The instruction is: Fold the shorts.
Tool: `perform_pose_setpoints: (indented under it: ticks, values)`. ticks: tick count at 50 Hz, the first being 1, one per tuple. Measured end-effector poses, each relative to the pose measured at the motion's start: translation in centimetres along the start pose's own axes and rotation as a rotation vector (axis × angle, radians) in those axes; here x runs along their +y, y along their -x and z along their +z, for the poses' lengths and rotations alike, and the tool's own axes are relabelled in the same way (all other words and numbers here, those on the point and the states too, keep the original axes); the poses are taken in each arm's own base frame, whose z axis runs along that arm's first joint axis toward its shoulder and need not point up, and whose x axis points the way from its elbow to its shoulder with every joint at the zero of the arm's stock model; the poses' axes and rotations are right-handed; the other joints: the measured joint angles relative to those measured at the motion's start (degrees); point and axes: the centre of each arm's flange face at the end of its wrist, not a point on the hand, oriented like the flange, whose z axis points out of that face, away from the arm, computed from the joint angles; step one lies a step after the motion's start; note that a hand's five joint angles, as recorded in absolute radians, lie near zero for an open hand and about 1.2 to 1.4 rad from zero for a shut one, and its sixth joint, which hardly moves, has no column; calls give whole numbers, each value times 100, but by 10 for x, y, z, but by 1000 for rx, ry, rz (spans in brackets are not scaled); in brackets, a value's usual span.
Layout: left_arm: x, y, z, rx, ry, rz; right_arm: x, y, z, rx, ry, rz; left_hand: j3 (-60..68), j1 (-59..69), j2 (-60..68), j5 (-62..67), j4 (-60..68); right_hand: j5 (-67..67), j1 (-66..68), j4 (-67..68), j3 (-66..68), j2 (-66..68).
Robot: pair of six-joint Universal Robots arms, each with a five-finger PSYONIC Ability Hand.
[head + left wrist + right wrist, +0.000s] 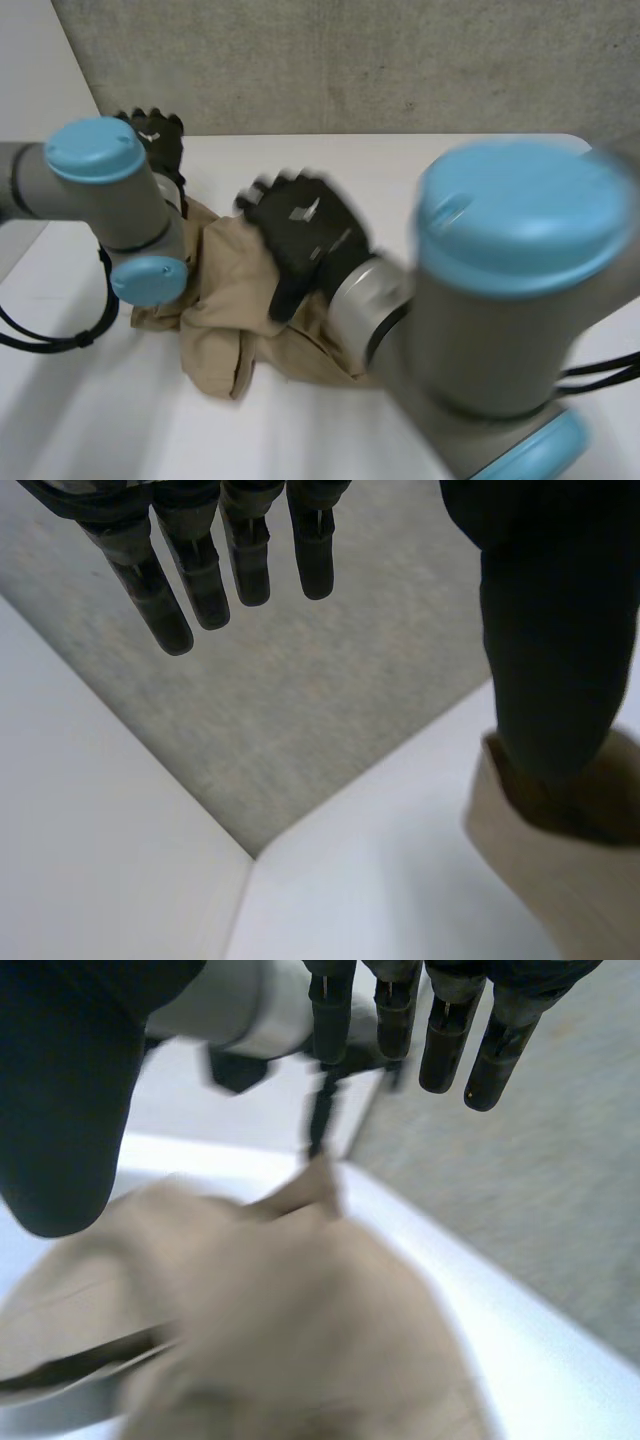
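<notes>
Left robot hand point(158, 135) and right robot hand point(300, 235) both released; shorts point(225, 300) so bunched, any grab probably snags extra layers.

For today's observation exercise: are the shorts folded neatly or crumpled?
Crumpled: the shorts lie in an uneven, creased heap on the table.

One pair of crumpled tan shorts point(225, 290) is lying on one white table point(450, 160), one grey wall point(350, 60) is standing behind it, and two black hands are hanging above, one left hand point(158, 135) and one right hand point(300, 235).
</notes>
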Motion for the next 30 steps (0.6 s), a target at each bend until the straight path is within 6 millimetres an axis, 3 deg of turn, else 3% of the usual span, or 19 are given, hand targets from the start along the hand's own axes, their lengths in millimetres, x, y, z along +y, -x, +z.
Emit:
perform_pose_setpoints:
  ticks: [3,5,8,10,11,13,17,24,30]
  values:
    - [-22,17,-4,-24,-34,-21,-26,-45,-5,113,-58,-5,-1,-22,-28,-15,-21,0,0,0,0,0]
    - [-31,21,-9,-25,-43,-27,-31,-60,-7,149,-63,-11,-1,-22,-28,-15,-21,0,0,0,0,0]
    - [-47,27,-26,-11,-51,-34,-31,-88,-9,211,-46,-25,-56,-22,-39,-24,-37,0,0,0,0,0]
    - [-50,28,-32,-2,-50,-35,-29,-93,-9,220,-35,-27,-248,-232,-205,-202,-226,0,0,0,0,0]
    - [-58,28,-49,25,-48,-37,-18,-101,-10,228,10,-27,-274,-293,-254,-251,-263,0,0,0,0,0]
    - [-60,28,-54,34,-46,-37,-15,-103,-11,228,23,-27,-274,-298,-273,-262,-271,0,0,0,0,0]
    - [-66,24,-97,111,-33,-41,15,-100,-15,191,130,-15,-274,-298,-276,-262,-271,0,0,0,0,0]
    - [-59,3,-158,286,-15,-54,67,-76,-23,48,241,-13,-273,-298,-276,-256,-271,23,20,14,178,24]
    - [-46,-15,-188,395,19,-49,95,-62,-28,-11,249,-9,-273,-295,-270,-243,-266,527,470,577,740,685]
